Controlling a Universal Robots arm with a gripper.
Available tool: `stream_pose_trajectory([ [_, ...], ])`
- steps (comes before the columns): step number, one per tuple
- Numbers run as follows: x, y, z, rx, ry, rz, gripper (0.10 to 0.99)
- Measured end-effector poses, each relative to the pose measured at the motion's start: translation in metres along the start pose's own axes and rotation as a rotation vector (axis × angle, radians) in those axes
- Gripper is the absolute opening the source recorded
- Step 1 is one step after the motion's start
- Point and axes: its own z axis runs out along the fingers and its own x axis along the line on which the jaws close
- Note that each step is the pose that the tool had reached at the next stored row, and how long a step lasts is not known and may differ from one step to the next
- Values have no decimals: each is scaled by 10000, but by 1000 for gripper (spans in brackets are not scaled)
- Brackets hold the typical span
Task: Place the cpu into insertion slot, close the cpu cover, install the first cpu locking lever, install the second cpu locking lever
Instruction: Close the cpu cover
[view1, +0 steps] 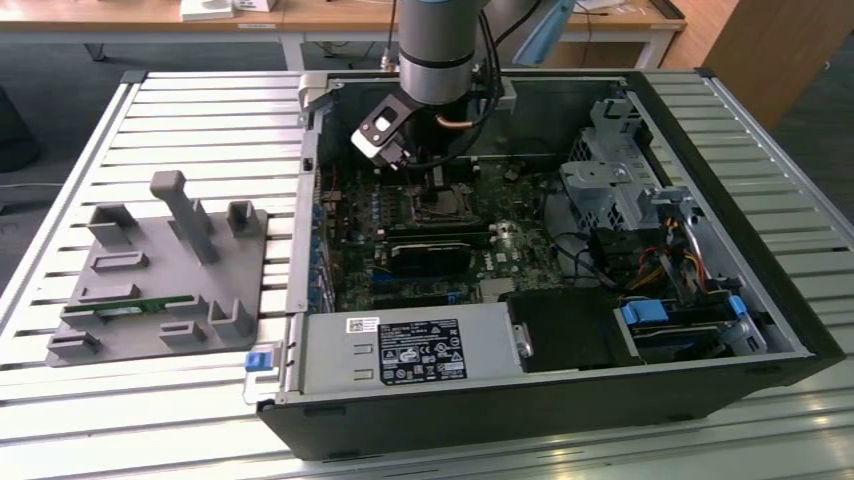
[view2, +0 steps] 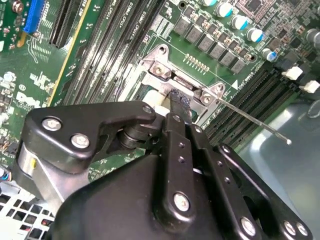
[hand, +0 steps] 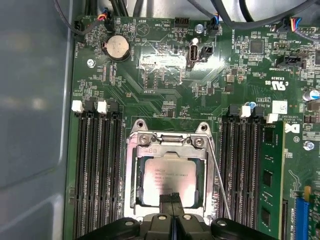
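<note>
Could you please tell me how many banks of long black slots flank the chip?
2: one bank beside the chip toward the case wall, the other bank toward the green stick.

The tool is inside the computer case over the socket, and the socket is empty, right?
Not empty: the first wrist view shows the cpu sitting in the insertion slot. The tool is over it, inside the computer case.
</note>
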Motion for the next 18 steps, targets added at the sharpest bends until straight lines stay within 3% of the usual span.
stream_pose_trajectory([
  [3,0,10,-6,6,7,-1,106],
  [8,-2,116,-3,14,12,0,106],
  [18,-4,212,2,30,12,0,106],
])
